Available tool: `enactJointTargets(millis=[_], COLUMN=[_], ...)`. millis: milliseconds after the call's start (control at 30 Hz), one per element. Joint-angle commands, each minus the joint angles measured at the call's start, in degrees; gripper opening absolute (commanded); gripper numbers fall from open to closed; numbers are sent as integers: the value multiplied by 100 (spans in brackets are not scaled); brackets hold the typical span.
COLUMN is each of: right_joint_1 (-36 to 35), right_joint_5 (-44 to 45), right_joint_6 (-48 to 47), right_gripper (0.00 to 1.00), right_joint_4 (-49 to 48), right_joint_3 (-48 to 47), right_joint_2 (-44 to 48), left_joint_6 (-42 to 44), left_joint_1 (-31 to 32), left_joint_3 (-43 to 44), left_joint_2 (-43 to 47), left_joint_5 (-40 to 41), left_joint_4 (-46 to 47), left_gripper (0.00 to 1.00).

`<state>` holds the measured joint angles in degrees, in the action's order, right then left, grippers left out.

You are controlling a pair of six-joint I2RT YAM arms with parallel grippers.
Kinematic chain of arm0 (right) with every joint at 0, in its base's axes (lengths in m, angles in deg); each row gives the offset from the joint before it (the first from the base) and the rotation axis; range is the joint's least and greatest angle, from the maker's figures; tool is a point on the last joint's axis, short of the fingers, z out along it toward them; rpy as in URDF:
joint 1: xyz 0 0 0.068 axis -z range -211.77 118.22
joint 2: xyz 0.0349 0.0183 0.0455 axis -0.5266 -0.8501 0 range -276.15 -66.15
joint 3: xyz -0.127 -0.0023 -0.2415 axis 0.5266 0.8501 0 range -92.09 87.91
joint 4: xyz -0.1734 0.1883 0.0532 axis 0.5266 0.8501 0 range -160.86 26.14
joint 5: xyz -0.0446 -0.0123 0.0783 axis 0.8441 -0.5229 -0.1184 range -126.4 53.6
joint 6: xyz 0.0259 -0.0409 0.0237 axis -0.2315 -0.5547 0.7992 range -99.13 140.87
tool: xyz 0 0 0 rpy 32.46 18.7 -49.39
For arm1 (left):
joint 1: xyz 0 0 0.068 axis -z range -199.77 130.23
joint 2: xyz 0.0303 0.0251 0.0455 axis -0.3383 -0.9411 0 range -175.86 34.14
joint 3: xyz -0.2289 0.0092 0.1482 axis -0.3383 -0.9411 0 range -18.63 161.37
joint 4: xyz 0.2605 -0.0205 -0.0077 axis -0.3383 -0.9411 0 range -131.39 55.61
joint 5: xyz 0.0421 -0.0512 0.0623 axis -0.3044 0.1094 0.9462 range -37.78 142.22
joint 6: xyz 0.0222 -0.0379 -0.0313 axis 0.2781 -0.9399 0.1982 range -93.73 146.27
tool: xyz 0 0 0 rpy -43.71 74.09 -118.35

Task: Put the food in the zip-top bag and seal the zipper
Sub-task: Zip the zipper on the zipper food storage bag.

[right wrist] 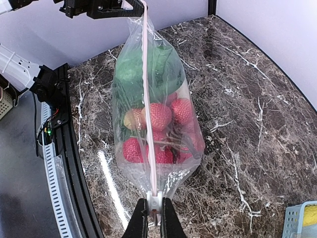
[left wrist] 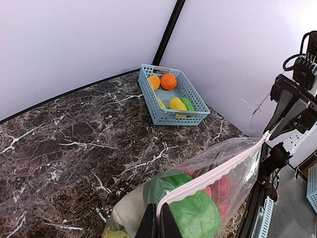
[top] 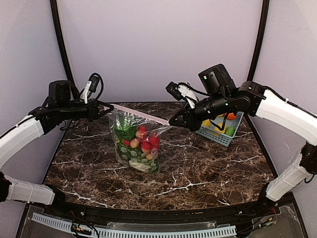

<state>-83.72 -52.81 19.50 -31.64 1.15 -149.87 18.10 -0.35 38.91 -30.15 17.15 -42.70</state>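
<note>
I have the left gripper [top: 105, 110] and right gripper [top: 173, 120] each clenched on one end of the zipper [top: 138, 113], the zip-top bag [top: 128, 124] hanging between them with the food [top: 141, 144] inside, over the surface [top: 208, 163].

Left arm [top: 22, 136] and right arm [top: 285, 113], based at the near edge of the marble table [top: 208, 173]: 2 white-shelled limbs, black joints and wrist housings (looped black cables, white plugs), black fingers [right wrist: 136, 225].

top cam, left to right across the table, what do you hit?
left pincer → zip-top bag → right pincer → blue basket
</note>
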Motion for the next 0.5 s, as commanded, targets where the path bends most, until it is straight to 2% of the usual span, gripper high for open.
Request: enactJointTargets(millis=[0,233,467], right_joint_1=[94,114,226], right_joint_5=[120,157,855], right_joint_6=[31,109,1111], right_gripper=[0,0,0], right_joint_4=[474,366,-448], right_joint_3=[98,107,325], right_joint_2=[195,89,-240], left_joint_6=[-70,-100,-119], left_joint_1=[-231,-269,-263], left_joint_3=[-41,-66,-68], left_joint_2=[233,178,-208], left_joint_5=[337,197,340], left_joint_4=[167,211,150], left_gripper=[1,1,1])
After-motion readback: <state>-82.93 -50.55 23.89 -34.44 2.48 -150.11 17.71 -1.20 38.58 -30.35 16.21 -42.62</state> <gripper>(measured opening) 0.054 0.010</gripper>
